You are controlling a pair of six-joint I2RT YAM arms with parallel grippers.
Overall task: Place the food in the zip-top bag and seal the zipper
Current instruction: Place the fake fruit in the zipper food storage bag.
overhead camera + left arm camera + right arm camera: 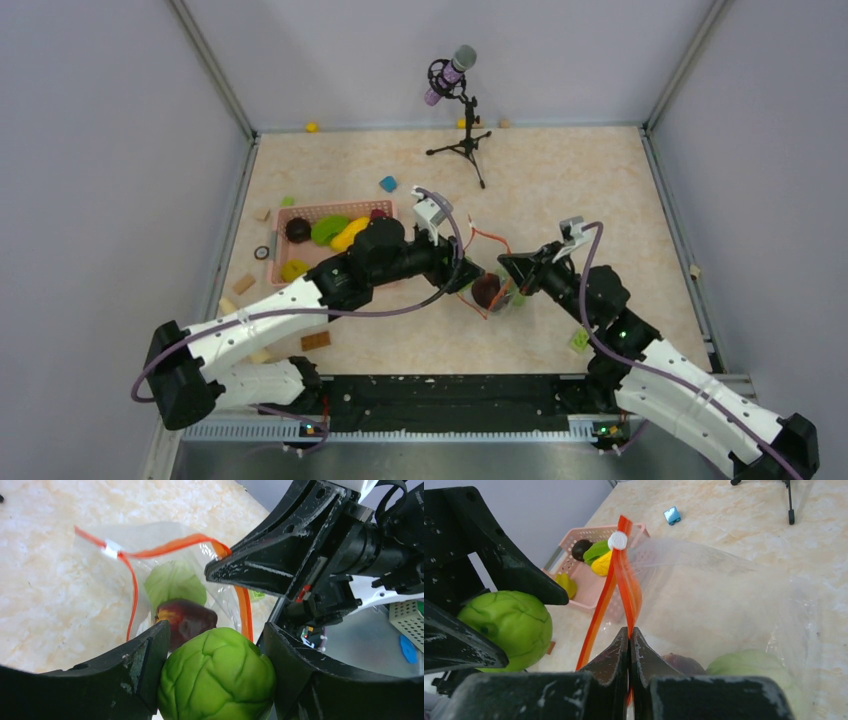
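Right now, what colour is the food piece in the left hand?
Bright green: the cabbage-like toy, best seen in the left wrist view.

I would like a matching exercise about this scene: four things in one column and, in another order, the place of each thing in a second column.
Things:
1. bright green cabbage
2. maroon piece
3. yellow piece
4. orange strip

Places:
A. in the pink basket
B. inside the clear bag
C. pinched in the shut right pincer
D. held in the left pincer

Pairs: 1-D, 2-B, 3-A, 4-C.
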